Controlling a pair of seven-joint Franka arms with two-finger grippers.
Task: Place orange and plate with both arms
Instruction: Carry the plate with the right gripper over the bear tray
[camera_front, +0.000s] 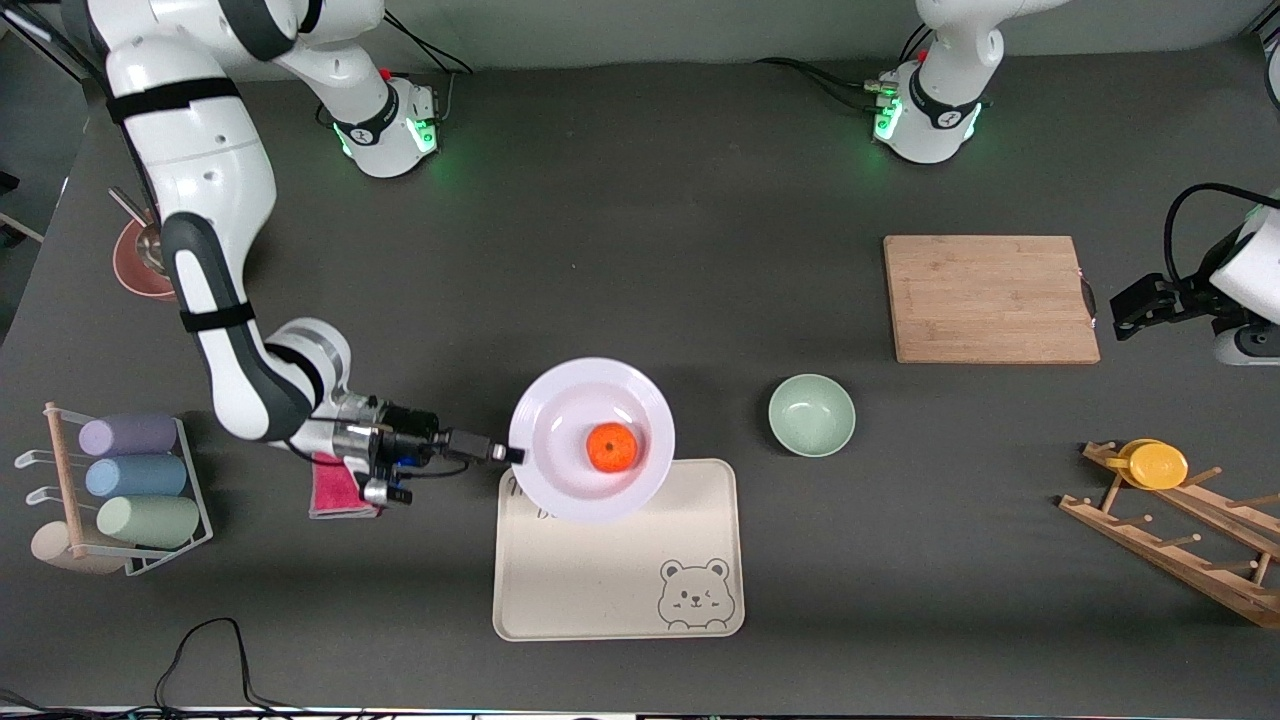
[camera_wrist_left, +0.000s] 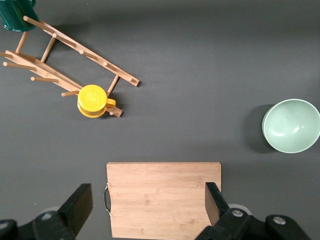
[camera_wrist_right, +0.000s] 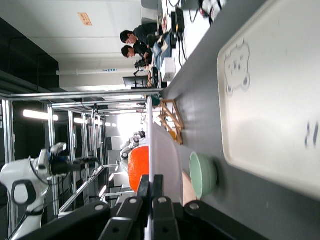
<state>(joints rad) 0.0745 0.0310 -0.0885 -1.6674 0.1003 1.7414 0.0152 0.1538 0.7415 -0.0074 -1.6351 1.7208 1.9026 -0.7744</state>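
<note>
- Right gripper (camera_front: 512, 454) pinches the plate (camera_front: 560, 400) rim; the orange (camera_front: 612, 447) already sits in it.
- Your plate hangs over the tray (camera_front: 620, 580), not yet set down.
- Left gripper (camera_wrist_left: 149, 206) waits spread above the cutting board (camera_wrist_left: 165, 195).

Dark grey matte desk (camera_front: 640, 220), even overhead light, soft shadows. In the right wrist view the room shows past the desk edge: white wall (camera_wrist_right: 55, 40) with a small orange sign (camera_wrist_right: 85, 19), metal frame racking (camera_wrist_right: 75, 95), bright strip lights (camera_wrist_right: 37, 115), two seated people (camera_wrist_right: 135, 42) at a workbench with monitors and cables. Black cables (camera_front: 200, 660) trail along the desk's near edge.
</note>
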